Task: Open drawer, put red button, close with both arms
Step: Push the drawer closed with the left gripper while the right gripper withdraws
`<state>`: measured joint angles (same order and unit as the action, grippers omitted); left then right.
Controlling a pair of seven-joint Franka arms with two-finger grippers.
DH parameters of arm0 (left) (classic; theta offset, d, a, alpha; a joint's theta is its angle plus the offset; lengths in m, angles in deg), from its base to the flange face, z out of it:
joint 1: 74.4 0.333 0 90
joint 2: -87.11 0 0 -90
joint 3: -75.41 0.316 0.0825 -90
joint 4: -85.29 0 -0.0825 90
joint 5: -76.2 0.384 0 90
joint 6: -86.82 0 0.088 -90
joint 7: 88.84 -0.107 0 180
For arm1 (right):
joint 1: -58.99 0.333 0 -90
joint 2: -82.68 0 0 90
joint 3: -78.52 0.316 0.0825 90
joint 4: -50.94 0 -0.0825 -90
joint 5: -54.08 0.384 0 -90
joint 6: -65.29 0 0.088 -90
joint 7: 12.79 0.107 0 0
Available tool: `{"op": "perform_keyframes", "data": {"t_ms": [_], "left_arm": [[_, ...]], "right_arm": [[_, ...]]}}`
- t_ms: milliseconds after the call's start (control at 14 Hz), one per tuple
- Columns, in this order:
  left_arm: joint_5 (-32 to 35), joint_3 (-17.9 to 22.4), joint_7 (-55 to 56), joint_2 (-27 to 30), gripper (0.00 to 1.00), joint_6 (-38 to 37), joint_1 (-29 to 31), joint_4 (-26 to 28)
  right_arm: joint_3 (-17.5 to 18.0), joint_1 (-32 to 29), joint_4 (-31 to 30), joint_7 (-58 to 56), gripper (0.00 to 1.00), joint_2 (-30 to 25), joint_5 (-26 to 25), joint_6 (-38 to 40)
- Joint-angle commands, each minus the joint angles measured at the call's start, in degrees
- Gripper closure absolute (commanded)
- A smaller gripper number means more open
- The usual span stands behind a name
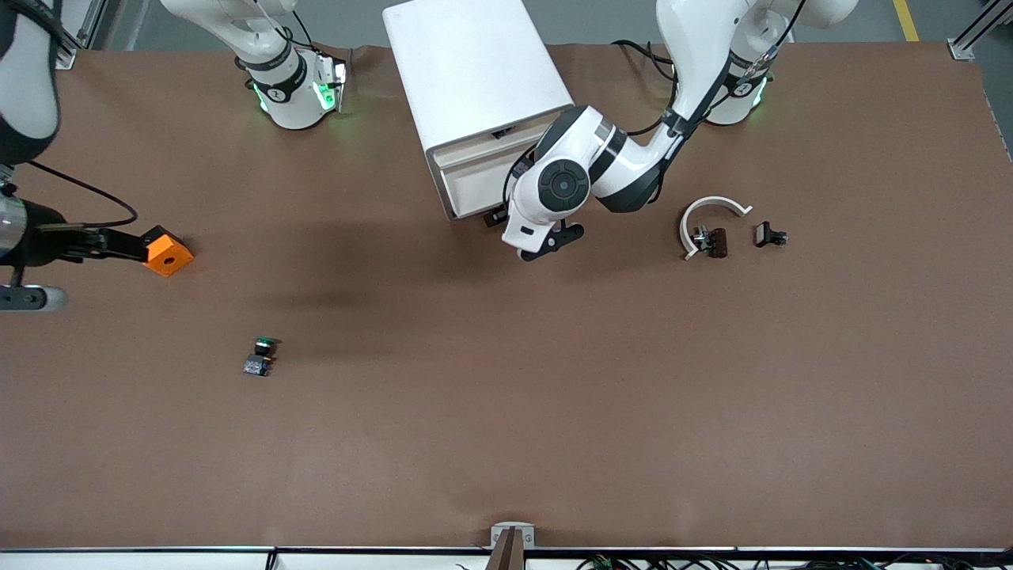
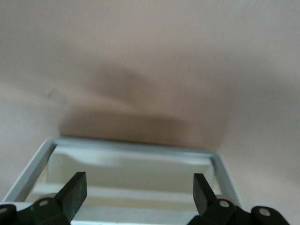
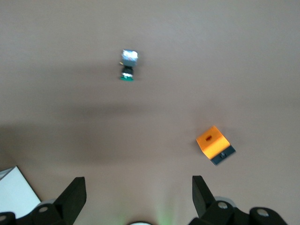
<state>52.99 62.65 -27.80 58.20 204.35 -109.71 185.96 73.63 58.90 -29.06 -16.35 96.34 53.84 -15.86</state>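
The white cabinet stands between the two arm bases, its cream drawer fronts facing the front camera. My left gripper hangs just in front of that face, open and holding nothing. In the left wrist view its fingers straddle the cabinet's frame and the cream drawer fronts. A small button with a dark red cap lies toward the left arm's end, inside a white arc piece. My right gripper is raised over the right arm's end, open and empty.
A green-capped button lies nearer the front camera than the orange block. A small black part rests beside the white arc. Brown table stretches between these things and the front edge.
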Motion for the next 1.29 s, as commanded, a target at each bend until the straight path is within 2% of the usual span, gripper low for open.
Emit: {"op": "perform_keyframes", "data": {"t_ms": [0, 502, 645, 860, 1075, 1218], "left_arm": [[-4.37, -0.94, 0.40, 0.34, 0.00, -4.31, 0.15, -0.04], [-11.14, -1.82, 0.40, -0.36, 0.00, -7.40, -0.11, -0.39], [-11.59, -3.22, 0.75, -0.97, 0.00, -7.40, -0.11, -0.48], [-11.59, -4.46, 1.72, -2.21, 0.00, -7.40, -0.11, -0.56], [-11.59, -4.55, 1.72, -2.30, 0.00, -7.40, -0.12, -0.56], [-11.50, -4.46, 1.72, -2.21, 0.00, -7.40, 0.32, -1.00]], "right_arm": [[1.29, -2.90, 2.74, -0.48, 0.00, -0.12, -0.02, 3.10], [1.38, -3.34, 4.23, 0.05, 0.00, -0.12, -0.55, 3.98], [1.38, -3.34, 6.69, 0.13, 0.00, -0.03, -0.73, 3.98], [1.46, -3.08, 6.97, 0.31, 0.00, -0.38, -0.11, 4.68], [1.47, -3.16, 6.79, 1.28, 0.00, -3.88, 0.15, 7.67], [1.46, -3.16, 3.99, 1.28, 0.00, -7.58, 0.33, 8.02]]}}
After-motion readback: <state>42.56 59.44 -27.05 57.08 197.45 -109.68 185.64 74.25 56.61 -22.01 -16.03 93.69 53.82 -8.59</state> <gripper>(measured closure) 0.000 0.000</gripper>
